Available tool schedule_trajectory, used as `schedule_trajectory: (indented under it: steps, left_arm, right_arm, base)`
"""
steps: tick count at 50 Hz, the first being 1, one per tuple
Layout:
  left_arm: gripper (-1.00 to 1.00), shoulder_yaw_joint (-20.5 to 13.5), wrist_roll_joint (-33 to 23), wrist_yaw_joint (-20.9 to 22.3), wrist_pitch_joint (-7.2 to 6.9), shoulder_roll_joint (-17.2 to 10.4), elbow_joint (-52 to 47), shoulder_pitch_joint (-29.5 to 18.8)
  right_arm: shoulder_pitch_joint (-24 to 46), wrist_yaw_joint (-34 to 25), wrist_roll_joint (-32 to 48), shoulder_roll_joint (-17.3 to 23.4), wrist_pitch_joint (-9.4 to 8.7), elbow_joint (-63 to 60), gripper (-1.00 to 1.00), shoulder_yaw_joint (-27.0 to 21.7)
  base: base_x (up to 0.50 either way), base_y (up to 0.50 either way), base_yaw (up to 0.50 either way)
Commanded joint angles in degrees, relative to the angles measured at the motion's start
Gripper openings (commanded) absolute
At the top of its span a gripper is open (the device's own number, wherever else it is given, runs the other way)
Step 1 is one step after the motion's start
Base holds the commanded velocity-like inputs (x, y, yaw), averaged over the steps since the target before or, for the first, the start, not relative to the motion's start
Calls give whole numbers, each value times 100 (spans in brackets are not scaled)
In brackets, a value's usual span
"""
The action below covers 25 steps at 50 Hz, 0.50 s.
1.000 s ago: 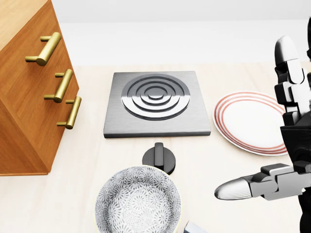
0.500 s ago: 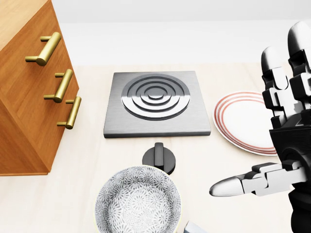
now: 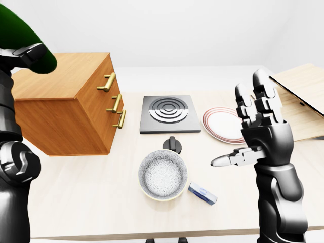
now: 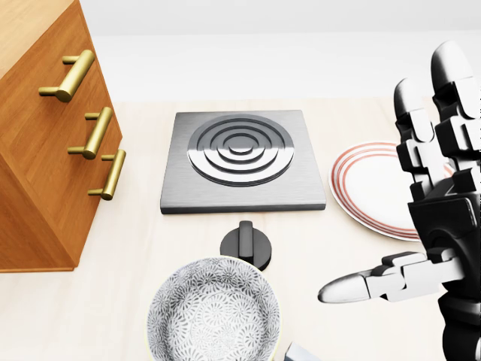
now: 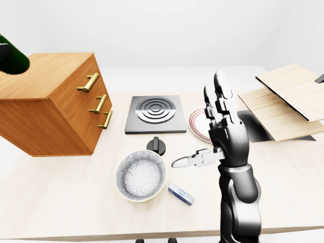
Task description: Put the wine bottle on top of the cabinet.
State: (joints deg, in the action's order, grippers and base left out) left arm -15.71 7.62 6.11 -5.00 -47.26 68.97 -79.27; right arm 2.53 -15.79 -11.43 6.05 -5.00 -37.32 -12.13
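Raised, the right robot hand [image 4: 421,218] is open; wine bottle [image 3: 23,38], axis unclear, above cabinet [image 3: 66,101].

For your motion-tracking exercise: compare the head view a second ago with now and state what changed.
The right hand shifted left into the head view, fingers open, holding nothing. The cabinet, burner, plate and bowl stayed put.
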Motion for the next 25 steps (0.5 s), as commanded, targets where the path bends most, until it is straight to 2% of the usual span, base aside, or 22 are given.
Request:
schedule_trajectory:
  steps: [1, 3, 4, 6, 8, 9, 11, 14, 15, 16, 17, 25]
  left_arm:
    - [-98, -110, 252, -122, 0, 108, 318, 43]
    - [-98, -153, 277, -152, 0, 176, 358, 230]
    - [-98, -111, 227, -188, 0, 146, 379, 63]
    - [-98, -160, 249, -220, 0, 215, 421, 206]
    - [-98, -115, 151, -339, 0, 189, 471, -48]
    - [-98, -167, 173, -366, 0, 244, 494, 106]
    - [-98, -133, 95, -360, 0, 230, 502, -55]
    - [-97, -145, 39, -332, 0, 326, 535, 196]
    - [-98, -106, -30, -344, 0, 291, 545, 10]
    - [-97, -98, -100, -415, 0, 362, 566, 237]
    - [-98, -78, -170, -423, 0, 371, 575, 258]
    - [-97, -184, -368, -511, 0, 363, 630, 118]
  right_arm:
    - [-60, 4, 43, -37, 0, -33, 100, 51]
    - [-103, -10, 61, -50, 0, 17, 100, 49]
    - [-121, -13, 97, -46, 0, 39, 100, 70]
    - [-110, -12, 130, -44, 0, 50, 100, 79]
    - [-111, -24, 129, -62, 0, 82, 100, 83]
    - [-125, -30, 144, -73, 0, 119, 100, 103]
    - [-154, -50, 152, -89, 0, 200, 100, 103]
    - [-157, -46, 148, -94, 0, 226, 100, 90]
    - [-162, -50, 149, -93, 0, 220, 100, 95]
    - [-171, -58, 154, -91, 0, 223, 100, 101]
    - [-176, -62, 155, -93, 0, 239, 100, 102]
    - [-179, -64, 192, -119, 0, 349, 100, 169]
  base:
    - [0, 0, 0]
    - [0, 0, 0]
    - [0, 0, 0]
    - [0, 0, 0]
    - [0, 0, 0]
    - [0, 0, 0]
    - [0, 0, 0]
    - [0, 0, 0]
    - [0, 0, 0]
    - [0, 0, 0]
    - [0, 0, 0]
    - [0, 0, 0]
